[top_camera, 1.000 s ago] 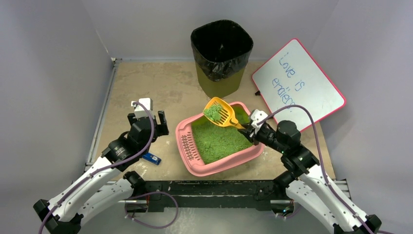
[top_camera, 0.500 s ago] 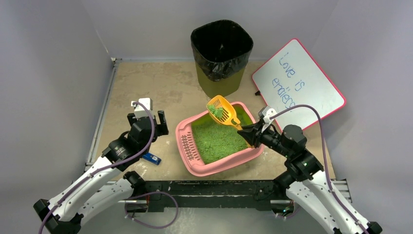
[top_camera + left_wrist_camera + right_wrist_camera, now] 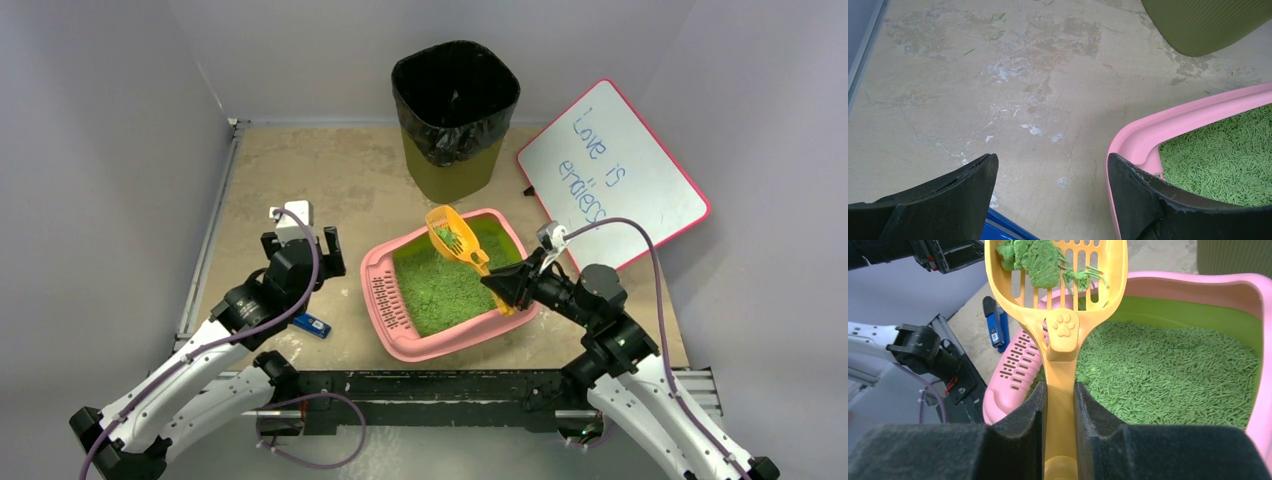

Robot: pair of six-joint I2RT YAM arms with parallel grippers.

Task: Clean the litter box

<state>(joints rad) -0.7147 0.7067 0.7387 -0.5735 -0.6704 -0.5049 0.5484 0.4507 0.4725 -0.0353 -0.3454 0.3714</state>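
The left gripper [image 3: 1052, 159] gapes empty at nine o'clock of the litter box [image 3: 374, 272], which sits at the centre of the table [image 3: 300, 180] (green pellets [image 3: 445, 290] inside). At its three o'clock the right gripper [image 3: 1060, 390] clamps the handle of a yellow scoop [image 3: 1060, 315], clump [image 3: 1037, 260] aboard, above the litter.

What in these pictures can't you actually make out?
Top view: bin's inside, lost in its black bag.
Blue object: half under the left arm from above, cut off by the left wrist view's edge.
Right wrist view: scoop's handle end, buried in the right gripper.
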